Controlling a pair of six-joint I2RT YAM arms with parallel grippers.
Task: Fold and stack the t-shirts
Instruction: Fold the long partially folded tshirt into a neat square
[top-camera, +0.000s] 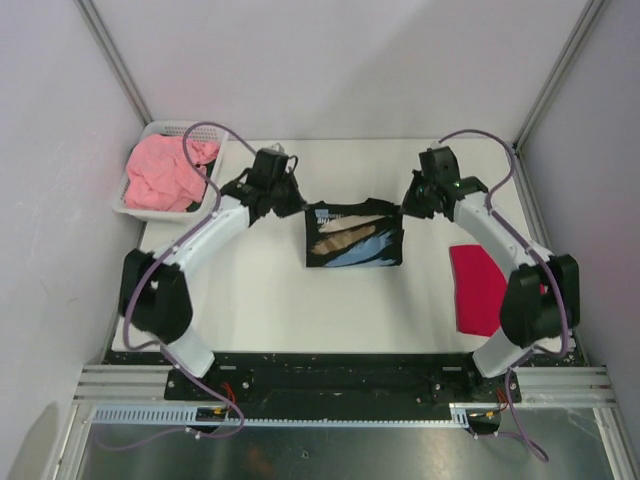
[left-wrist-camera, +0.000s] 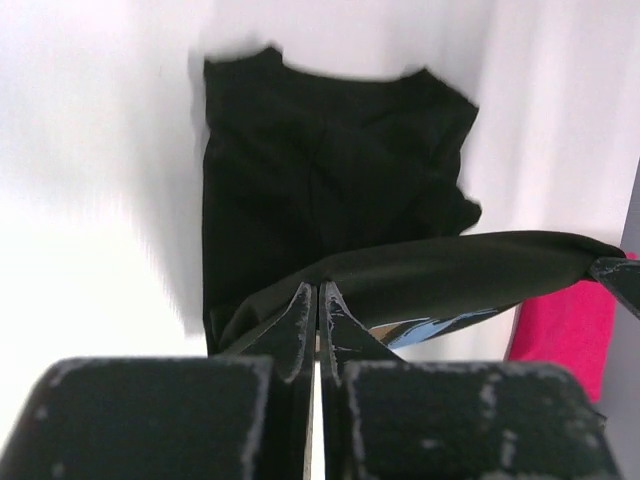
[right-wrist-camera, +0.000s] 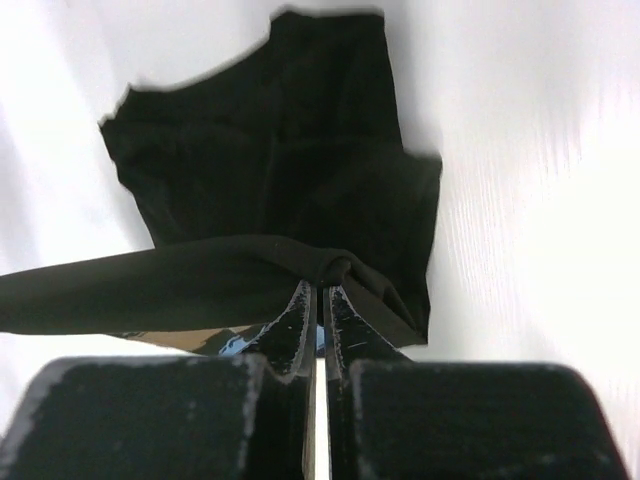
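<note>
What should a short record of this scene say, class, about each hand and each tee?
left hand: shut on the black tee
right hand: shut on the black tee
black tee: middle of the table, far corners held by the hands
red tee: lying on the table, right side
pink tee: crumpled in the basket, far left
stack: none yet
</note>
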